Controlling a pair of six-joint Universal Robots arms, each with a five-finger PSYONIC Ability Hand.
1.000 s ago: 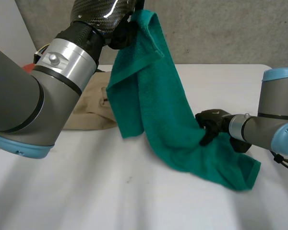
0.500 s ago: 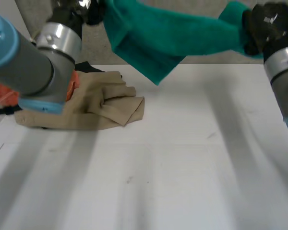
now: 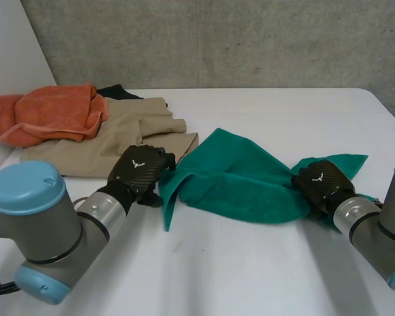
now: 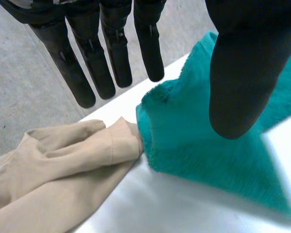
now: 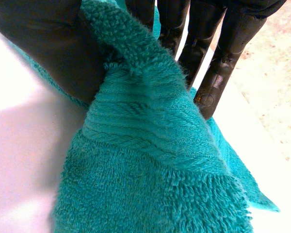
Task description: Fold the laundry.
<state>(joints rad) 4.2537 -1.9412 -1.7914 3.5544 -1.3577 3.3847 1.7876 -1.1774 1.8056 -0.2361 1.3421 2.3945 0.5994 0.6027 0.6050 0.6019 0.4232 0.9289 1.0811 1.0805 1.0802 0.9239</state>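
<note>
A green towel (image 3: 243, 181) lies rumpled across the middle of the white table (image 3: 237, 270). My left hand (image 3: 141, 172) rests at the towel's left corner. In the left wrist view that hand (image 4: 111, 53) is open, fingers straight and thumb apart, and the towel corner (image 4: 194, 141) lies on the table below it, free. My right hand (image 3: 321, 184) sits on the towel's right end. Its own wrist view shows the thumb (image 5: 53, 48) and fingers pinching a fold of the towel (image 5: 150, 184) at its edge.
A beige garment (image 3: 131, 135) lies crumpled at the back left, touching the towel's left corner (image 4: 53, 160). An orange towel (image 3: 49, 118) and a dark cloth (image 3: 118, 92) lie behind it. A concrete wall stands beyond the table's far edge.
Both hands have come down from holding the towel stretched in the air, and it now lies on the table. The left hand has opened and let go of its corner.
</note>
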